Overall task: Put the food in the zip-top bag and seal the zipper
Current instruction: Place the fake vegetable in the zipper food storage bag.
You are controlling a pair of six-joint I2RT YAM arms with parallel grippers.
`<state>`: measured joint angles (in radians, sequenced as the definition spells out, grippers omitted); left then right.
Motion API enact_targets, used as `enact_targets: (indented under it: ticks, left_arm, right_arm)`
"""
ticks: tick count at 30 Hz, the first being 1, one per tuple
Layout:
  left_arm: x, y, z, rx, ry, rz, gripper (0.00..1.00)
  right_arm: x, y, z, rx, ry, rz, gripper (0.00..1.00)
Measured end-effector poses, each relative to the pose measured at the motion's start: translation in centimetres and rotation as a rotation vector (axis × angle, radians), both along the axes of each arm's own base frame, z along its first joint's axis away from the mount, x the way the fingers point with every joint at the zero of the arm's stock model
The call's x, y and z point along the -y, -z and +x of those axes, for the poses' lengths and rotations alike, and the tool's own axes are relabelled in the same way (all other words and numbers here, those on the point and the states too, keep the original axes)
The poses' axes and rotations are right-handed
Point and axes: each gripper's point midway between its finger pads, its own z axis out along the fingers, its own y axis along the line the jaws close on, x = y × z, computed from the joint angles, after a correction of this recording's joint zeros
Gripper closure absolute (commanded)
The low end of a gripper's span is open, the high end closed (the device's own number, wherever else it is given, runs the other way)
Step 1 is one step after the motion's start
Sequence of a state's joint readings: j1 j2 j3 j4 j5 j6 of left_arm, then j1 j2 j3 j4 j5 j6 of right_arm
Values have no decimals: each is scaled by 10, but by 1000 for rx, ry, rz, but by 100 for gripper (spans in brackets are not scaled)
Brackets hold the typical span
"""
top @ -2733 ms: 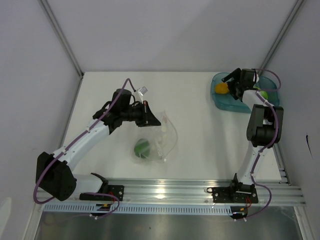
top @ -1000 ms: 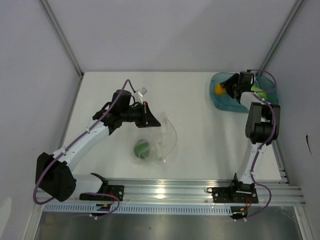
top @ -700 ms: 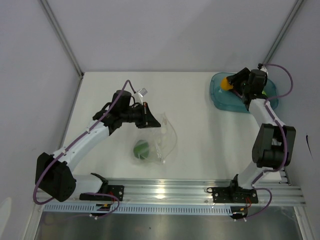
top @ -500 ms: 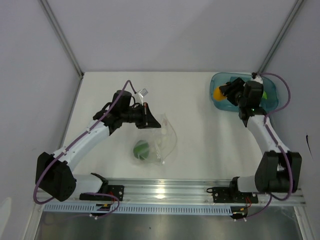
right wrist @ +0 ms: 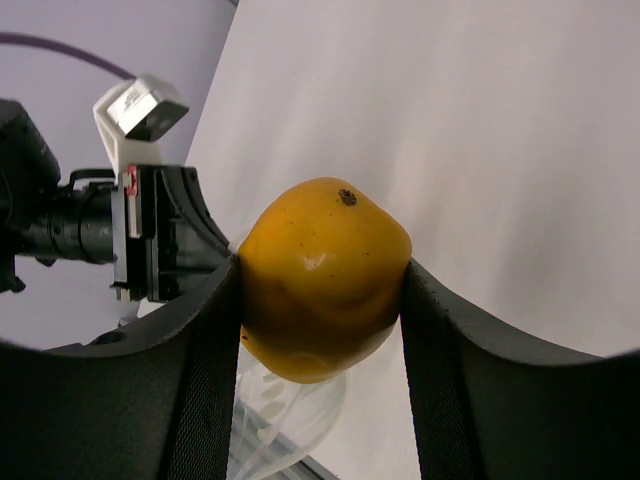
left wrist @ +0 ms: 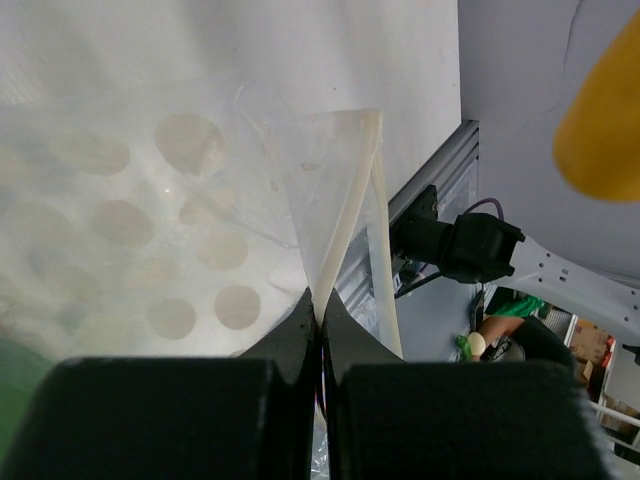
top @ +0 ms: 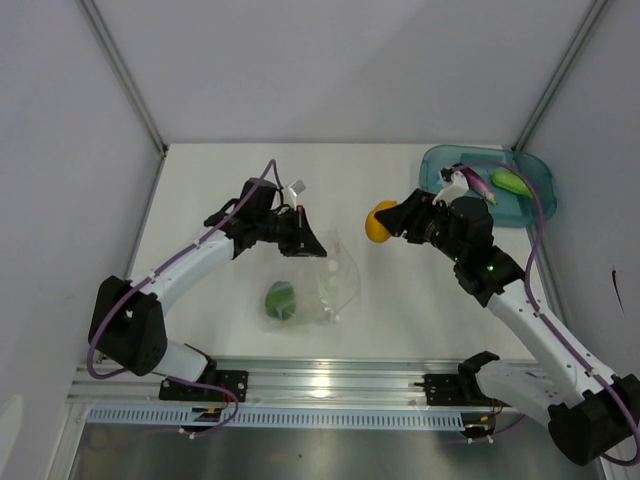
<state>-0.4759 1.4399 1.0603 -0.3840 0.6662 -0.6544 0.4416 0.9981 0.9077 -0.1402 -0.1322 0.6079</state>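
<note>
My right gripper (top: 385, 222) clamps the orange-yellow fruit (right wrist: 322, 282) mid-air, near the zip-top bag (top: 335, 285). My left gripper (left wrist: 320, 318) pinches the zipper (left wrist: 350, 220) edge (mouth looks narrow). Risk: the fruit catches the rim, crumples the mouth shut, or drops and rolls away

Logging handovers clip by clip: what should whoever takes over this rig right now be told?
Left gripper: fingers shut on the zip-top bag at its zipper edge, holding it up.
Right gripper: shut on the orange-yellow fruit, in the air between the teal tray and the bag.
Done: dark-green pepper is inside the bag.
Left: drop the fruit in, bring the purple eggplant and light-green piece from the tray, then press the zipper shut.
</note>
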Motion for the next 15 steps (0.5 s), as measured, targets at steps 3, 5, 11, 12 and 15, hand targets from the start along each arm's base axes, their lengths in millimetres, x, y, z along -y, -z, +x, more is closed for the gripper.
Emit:
enact_targets:
  ticks: [3, 5, 11, 12, 15]
  left_arm:
    - [4, -6, 1, 14, 8, -8, 99]
    - [6, -9, 1, 23, 13, -13, 100]
    - [9, -10, -2, 25, 22, -15, 99]
    - [9, -10, -2, 24, 21, -15, 99]
    - [9, -10, -1, 25, 21, -16, 99]
  right_arm:
    - [-13, 3, -17, -8, -53, -12, 100]
    - [-22, 2, -25, -5, -83, -14, 100]
    - [-48, 10, -43, -20, -166, -34, 99]
    - [-53, 14, -46, -26, -180, -42, 99]
    - [-68, 27, -57, -50, -225, -65, 98]
